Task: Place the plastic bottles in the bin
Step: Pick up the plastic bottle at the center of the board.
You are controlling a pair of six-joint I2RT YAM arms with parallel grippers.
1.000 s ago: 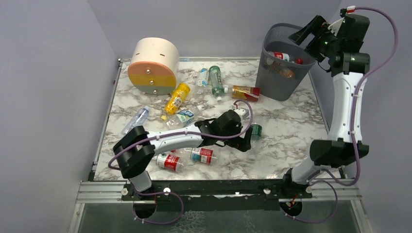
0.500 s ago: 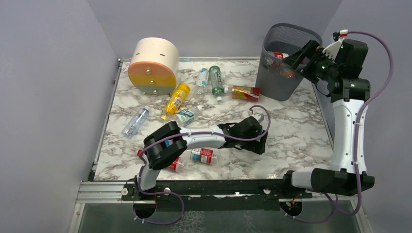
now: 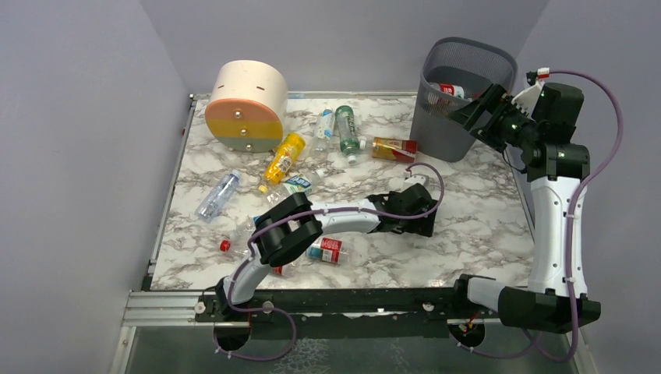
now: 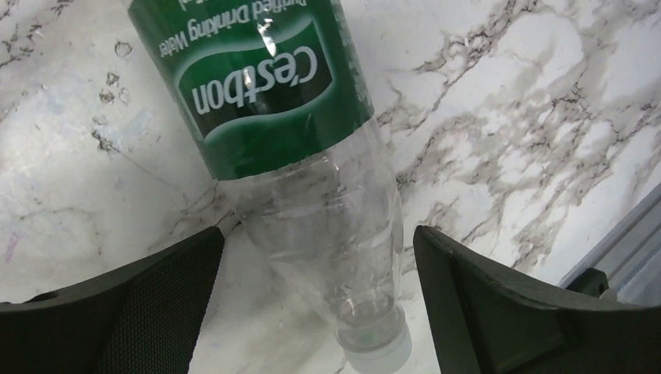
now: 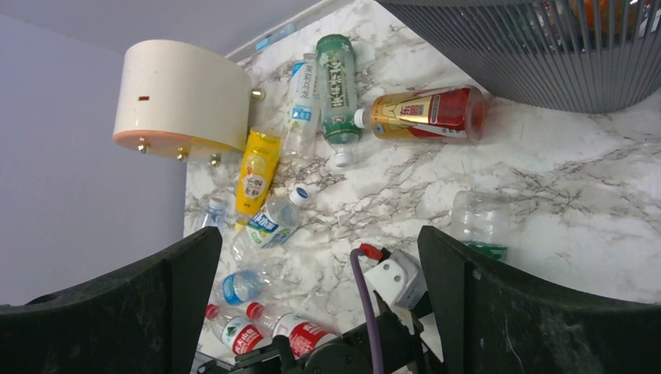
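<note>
Marble table (image 3: 468, 210). Bin (image 3: 440, 128) upright at far right corner, mouth up, red-labelled bottle (image 3: 450, 89) inside. One drawer unit (image 3: 245, 105) far left. Right gripper (image 3: 471, 109) beside bin wall, jaws wide apart, empty. Left gripper (image 4: 317, 234) jaws wide apart, straddling green-labelled bottle (image 4: 304, 140), no contact seen. That bottle flat on marble, long axis along gap, cap toward wrist. Ten bottles (image 5: 257, 167) lying on table.

White arms (image 3: 552, 210) carry black joints (image 3: 287, 234) and purple cables (image 5: 367, 312).
</note>
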